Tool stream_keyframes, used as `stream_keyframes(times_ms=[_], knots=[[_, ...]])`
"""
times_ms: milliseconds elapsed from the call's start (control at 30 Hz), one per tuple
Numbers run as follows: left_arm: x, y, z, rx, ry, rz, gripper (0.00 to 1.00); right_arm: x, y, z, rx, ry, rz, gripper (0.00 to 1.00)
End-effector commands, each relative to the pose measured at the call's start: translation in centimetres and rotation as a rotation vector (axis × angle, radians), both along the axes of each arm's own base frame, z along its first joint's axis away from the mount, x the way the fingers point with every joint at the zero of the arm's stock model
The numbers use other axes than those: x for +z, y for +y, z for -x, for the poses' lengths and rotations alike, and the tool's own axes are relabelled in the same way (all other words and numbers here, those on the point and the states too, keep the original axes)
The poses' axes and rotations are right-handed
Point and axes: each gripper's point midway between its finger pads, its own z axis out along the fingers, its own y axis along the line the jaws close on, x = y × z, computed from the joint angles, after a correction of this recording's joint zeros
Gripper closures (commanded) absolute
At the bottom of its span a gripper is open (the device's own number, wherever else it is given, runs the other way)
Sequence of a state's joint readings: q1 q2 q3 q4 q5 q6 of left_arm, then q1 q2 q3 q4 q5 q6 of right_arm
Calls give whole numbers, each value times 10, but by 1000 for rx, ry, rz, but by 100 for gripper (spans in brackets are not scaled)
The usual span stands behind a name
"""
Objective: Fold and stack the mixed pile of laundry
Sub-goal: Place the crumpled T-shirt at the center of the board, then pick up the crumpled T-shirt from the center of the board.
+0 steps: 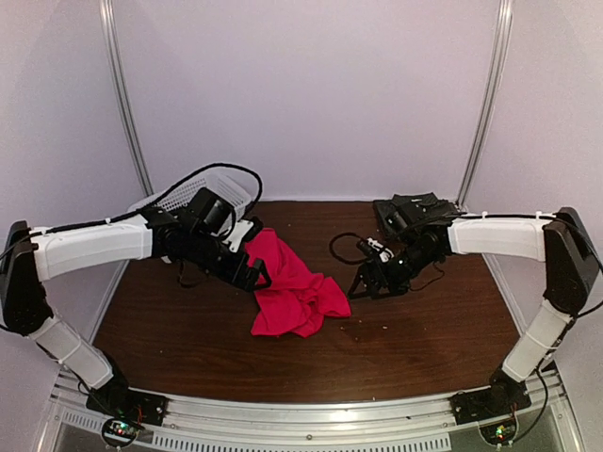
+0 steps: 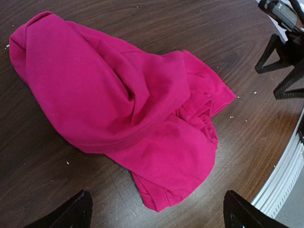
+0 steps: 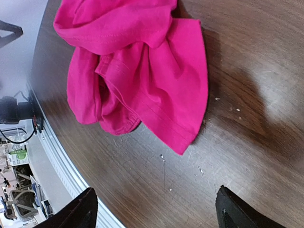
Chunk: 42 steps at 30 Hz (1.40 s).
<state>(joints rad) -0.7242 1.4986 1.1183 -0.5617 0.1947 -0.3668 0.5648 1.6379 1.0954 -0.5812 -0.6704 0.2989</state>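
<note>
The red-pink T-shirt (image 1: 294,285) lies crumpled in the middle of the brown table; it fills the left wrist view (image 2: 128,104) and the top of the right wrist view (image 3: 137,71). A dark flat bundle (image 1: 413,209) at the back right looks like the charcoal shirt; its stripes are too small to tell. My left gripper (image 1: 252,275) is open and empty, just above the T-shirt's left edge (image 2: 159,216). My right gripper (image 1: 366,281) is open and empty, over bare table right of the T-shirt (image 3: 156,213).
A white lattice basket (image 1: 219,185) stands at the back left behind the left arm. Black cables (image 1: 344,247) loop in the air near the right gripper. The table's metal front rail (image 1: 311,414) runs along the near edge.
</note>
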Motion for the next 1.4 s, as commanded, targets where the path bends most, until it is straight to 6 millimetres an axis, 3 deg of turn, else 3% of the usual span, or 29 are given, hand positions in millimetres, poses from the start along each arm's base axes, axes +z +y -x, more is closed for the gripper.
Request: stream_keyframes(times_ms=[0, 133, 267, 400, 500, 567, 700, 800, 833, 900, 933, 1033, 1067, 1167, 1367], knots=[[-7, -15, -32, 66, -39, 18, 4, 2, 40, -11, 90, -90, -19, 14], [-33, -15, -51, 117, -8, -81, 9, -26, 52, -16, 96, -83, 45, 16], [-50, 0, -71, 206, -9, -211, 10, -49, 53, -31, 43, -94, 125, 15], [-67, 7, -84, 242, 60, -182, 16, -74, 62, -42, 48, -105, 254, 17], [-66, 10, -92, 238, 116, -98, 36, -91, 59, -46, 19, -88, 336, 33], [-58, 15, -99, 235, 122, -30, 52, -96, 55, -48, -9, -81, 361, 52], [-40, 27, -105, 222, 111, 27, 81, -80, 42, -50, -47, -106, 381, 99], [-18, 32, -101, 224, 70, 58, 98, -44, 27, -49, -78, -157, 351, 100], [-12, 33, -100, 225, 59, 68, 100, -29, 21, -50, -95, -174, 330, 100], [1, 32, -92, 220, 52, 111, 100, 4, 8, -49, -136, -207, 281, 100], [8, 28, -87, 197, 42, 149, 93, 20, 3, -50, -157, -231, 250, 100], [28, 3, -68, 81, -94, 170, 38, 68, -5, -49, -200, -297, 122, 100], [36, -8, -62, 29, -159, 166, 27, 81, -5, -46, -202, -308, 77, 100], [45, -43, -46, -100, -300, 168, 18, 95, 1, -40, -181, -293, 1, 100], [31, -108, -37, -227, -389, 270, 16, 114, 3, -43, -195, -314, -29, 100]])
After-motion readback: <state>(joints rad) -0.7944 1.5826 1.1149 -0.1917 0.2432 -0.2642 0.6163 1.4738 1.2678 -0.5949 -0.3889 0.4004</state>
